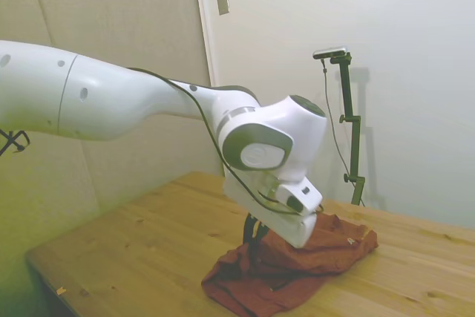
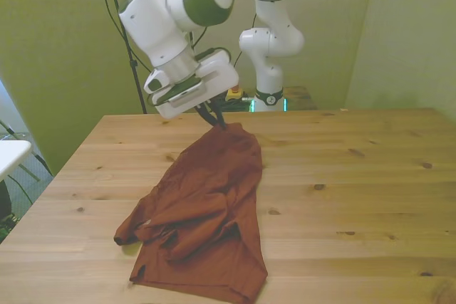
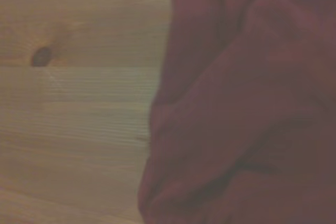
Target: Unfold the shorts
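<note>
Your hand (image 2: pixel 217 120) pinches the far edge of the shorts (image 2: pixel 203 211), which lie crumpled on the table (image 2: pixel 356 190) below it. That thin pinch could slip as you lift, dropping the fabric still bunched.

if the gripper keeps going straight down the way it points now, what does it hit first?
The shorts. The gripper already sits at the raised far edge of the fabric, apparently pinching it, so there looks to be no gap. Directly beneath is the wooden table. Exact finger depth in the cloth is unclear.
</note>
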### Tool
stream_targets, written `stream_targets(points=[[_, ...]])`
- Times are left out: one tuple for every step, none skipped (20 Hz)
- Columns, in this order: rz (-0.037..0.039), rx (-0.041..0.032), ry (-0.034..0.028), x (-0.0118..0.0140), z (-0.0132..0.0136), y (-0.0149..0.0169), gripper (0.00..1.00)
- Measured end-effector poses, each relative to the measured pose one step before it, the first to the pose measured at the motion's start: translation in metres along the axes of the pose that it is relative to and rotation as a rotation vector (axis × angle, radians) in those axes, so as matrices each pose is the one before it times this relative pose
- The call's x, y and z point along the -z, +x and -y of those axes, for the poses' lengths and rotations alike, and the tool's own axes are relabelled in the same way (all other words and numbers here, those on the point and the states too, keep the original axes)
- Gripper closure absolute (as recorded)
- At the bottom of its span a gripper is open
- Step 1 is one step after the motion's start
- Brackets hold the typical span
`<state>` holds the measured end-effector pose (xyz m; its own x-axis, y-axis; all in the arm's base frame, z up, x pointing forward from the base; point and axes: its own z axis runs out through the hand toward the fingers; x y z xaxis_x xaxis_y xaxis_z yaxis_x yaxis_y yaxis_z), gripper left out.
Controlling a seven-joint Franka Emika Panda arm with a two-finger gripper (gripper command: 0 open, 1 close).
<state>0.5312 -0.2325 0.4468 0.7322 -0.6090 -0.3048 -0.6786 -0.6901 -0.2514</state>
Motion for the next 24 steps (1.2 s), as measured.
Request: stream_targets(points=[[-0.00776,0.02183,-0.00971,-0.00329,0.01420,-0.00544,1.00],[-0.00431,0.02076,-0.01555,-0.00443,0.01297,-0.00513,1.00],[-0.00325,0.01815,-0.01634,-0.00452,0.01112,-0.00411,1.00],[-0.00258,0.01764,-0.01547,-0.00493,0.01099,-0.00372,1.00],[-0.00029,0.01532,-0.01354,-0.00529,0.00978,-0.00334,1.00],[0.00204,0.01513,-0.01472,-0.00532,0.00879,-0.00298,1.00],[-0.00108,0.01433,-0.01252,-0.00499,0.00879,-0.00254,1.00],[0.00321,0.01203,-0.00793,-0.00399,0.00817,-0.00265,1.00],[0.00506,0.01071,-0.00407,-0.00338,0.00852,-0.00302,1.00],[0.00394,0.00816,-0.00376,-0.00280,0.00850,-0.00294,1.00],[0.00336,0.00645,-0.00332,-0.00234,0.00723,-0.00255,1.00],[0.00475,0.00329,-0.00358,-0.00301,0.00735,-0.00278,1.00],[0.00770,-0.00067,-0.00477,-0.00433,0.00773,-0.00343,1.00],[0.00897,-0.00431,-0.00559,-0.00537,0.00755,-0.00385,0.00],[0.01208,-0.00267,-0.00758,-0.00690,0.00881,-0.00517,0.00],[0.01234,0.00349,-0.00837,-0.00732,0.00933,-0.00616,0.00],[0.01343,0.01006,-0.00966,-0.00816,0.00909,-0.00693,0.00],[0.01027,0.01344,-0.00843,-0.00731,0.00908,-0.00737,0.00],[0.00948,0.01486,-0.00826,-0.00678,0.00804,-0.00661,0.00],[0.00469,0.01204,-0.00633,-0.00541,0.00614,-0.00510,0.00],[0.00172,0.00950,-0.00565,-0.00477,0.00435,-0.00363,0.00],[0.00168,0.00602,-0.00371,-0.00344,0.00248,-0.00300,0.00],[0.00348,0.00132,-0.00232,-0.00239,0.00025,-0.00160,0.00],[0.00212,-0.00056,-0.00097,-0.00111,-0.00067,-0.00089,0.00]])
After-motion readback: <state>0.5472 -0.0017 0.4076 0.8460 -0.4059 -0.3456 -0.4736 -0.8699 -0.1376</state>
